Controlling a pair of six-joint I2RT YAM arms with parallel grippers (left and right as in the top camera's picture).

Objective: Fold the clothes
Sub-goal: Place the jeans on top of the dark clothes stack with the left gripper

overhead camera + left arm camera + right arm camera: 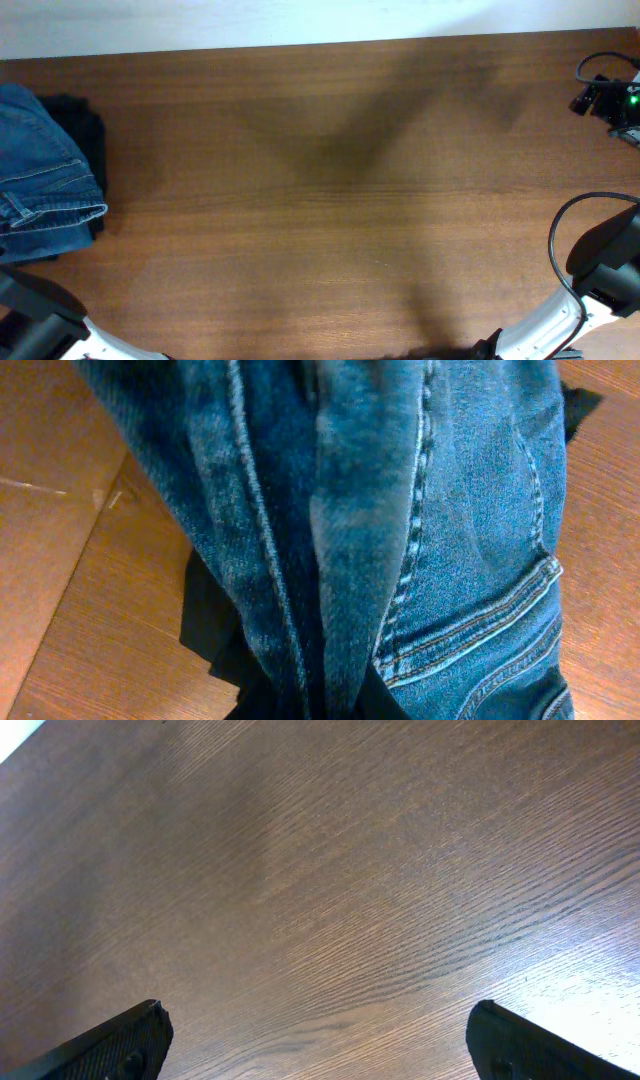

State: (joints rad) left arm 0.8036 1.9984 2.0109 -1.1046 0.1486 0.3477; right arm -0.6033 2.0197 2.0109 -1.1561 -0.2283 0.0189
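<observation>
The jeans lie bunched at the table's left edge, partly cut off (long axis unclear). Left gripper most likely gripping the denim; right gripper gapes wide, empty.

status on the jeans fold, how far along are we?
Not done yet: the jeans sit bunched compactly at the table's left edge, on a black garment. In hand: most likely the jeans, in the left gripper; the right gripper is open over bare wood. Left: the layers look loose, so probably tidying; part is out of frame.
</observation>
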